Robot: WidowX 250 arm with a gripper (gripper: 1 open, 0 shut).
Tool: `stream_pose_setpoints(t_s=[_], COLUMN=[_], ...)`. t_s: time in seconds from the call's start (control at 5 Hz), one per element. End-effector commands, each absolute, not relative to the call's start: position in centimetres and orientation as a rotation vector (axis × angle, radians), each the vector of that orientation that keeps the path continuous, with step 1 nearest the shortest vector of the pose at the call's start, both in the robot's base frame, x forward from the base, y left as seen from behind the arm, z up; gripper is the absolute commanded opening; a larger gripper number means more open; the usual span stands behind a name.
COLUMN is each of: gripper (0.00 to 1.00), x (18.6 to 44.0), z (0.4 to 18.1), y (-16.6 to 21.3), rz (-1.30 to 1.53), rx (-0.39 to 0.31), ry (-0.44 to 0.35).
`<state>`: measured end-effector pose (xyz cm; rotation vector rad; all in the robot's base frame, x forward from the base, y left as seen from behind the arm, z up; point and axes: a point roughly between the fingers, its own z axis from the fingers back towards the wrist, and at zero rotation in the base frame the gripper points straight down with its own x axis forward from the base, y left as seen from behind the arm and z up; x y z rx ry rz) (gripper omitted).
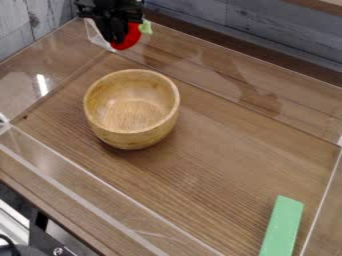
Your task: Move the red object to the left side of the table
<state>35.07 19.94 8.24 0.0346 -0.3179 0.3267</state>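
my table [221, 150]: dark brown wood grain, streaks running through it
big bowl [131, 108]: plain honey-tan, kinda light inside
round toy fruit [124, 38]: bright red, easily the loudest color I've got here
its leafy bit [146, 29]: pale green
flat block [282, 228]: solid minty green, no pattern
my gripper [112, 20]: black, pretty much all over

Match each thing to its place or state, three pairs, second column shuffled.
1. Round wooden bowl
2. Small bright-red toy fruit
3. Flat pale-green block

A. Near the picture's bottom right corner
B. In the dark gripper
C. Left of the picture's middle, below the gripper in view

Pairs: 1-C, 2-B, 3-A
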Motion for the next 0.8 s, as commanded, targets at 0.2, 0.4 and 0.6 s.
stream_pose_setpoints(t_s=[0.2,0.4,0.6], gripper=[0.0,0.0,0.0], x=[37.5,37.4,37.4], z=[11.5,11.8,9.6], y=[20.2,19.8,20.3], rz=[0.322,0.324,0.279], rx=[0.071,0.077,0.074], ry=[-0.376,-0.367,-0.36])
